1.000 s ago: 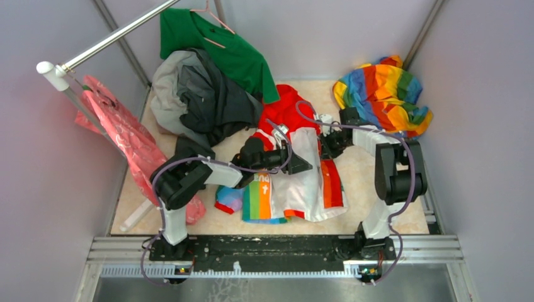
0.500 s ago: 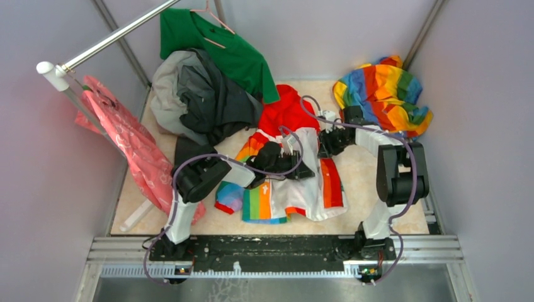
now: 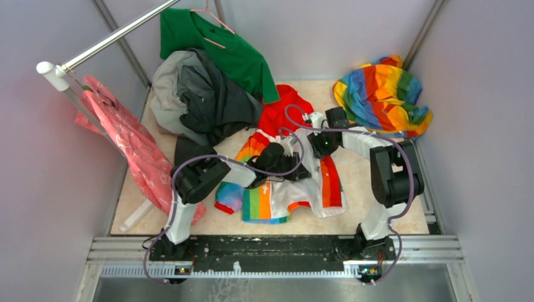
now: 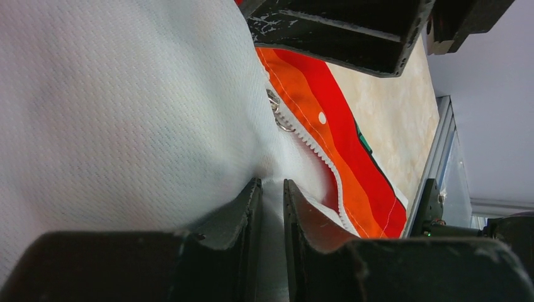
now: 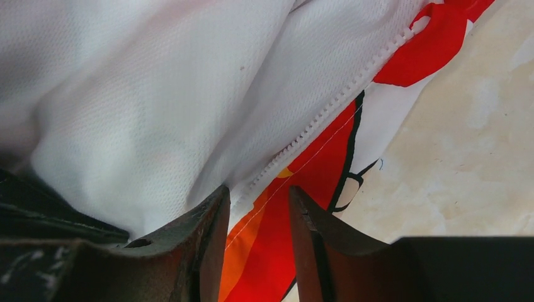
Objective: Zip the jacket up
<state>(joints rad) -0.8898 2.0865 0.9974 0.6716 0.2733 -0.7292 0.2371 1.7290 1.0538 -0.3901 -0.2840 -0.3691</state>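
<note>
Over the last 0.5 s the right gripper (image 3: 318, 146) has slid left, further onto the jacket's (image 3: 296, 189) upper front, while the left arm has hardly shifted.

Nearest the bases, the jacket lies spread on the beige table (image 3: 359, 170), with its rainbow panel toward the near edge and its white front up. The left gripper (image 3: 302, 171) is low over the middle of that front. In its wrist view the left gripper (image 4: 272, 189) has its 2 fingers drawn almost together, with a fold of the white jacket (image 4: 126, 94) pinched in the narrow gap. Just beyond the fingertips the white zipper teeth (image 4: 321, 157) run along the orange-red strip (image 4: 327, 94), and a small metal zipper pull (image 4: 277, 110) sits on that line.

Further up the front, the right gripper (image 5: 258, 195) straddles the zipper teeth (image 5: 327, 107), its fingers a little apart with the cloth edge between them. I cannot tell whether they grip it.

Beyond both grippers the red hood (image 3: 283, 110) points to the back wall. Behind it lie a dark grey garment (image 3: 208, 94) on the left and a rainbow cloth (image 3: 384, 94) on the right. A green shirt (image 3: 220, 44) hangs farthest back.
</note>
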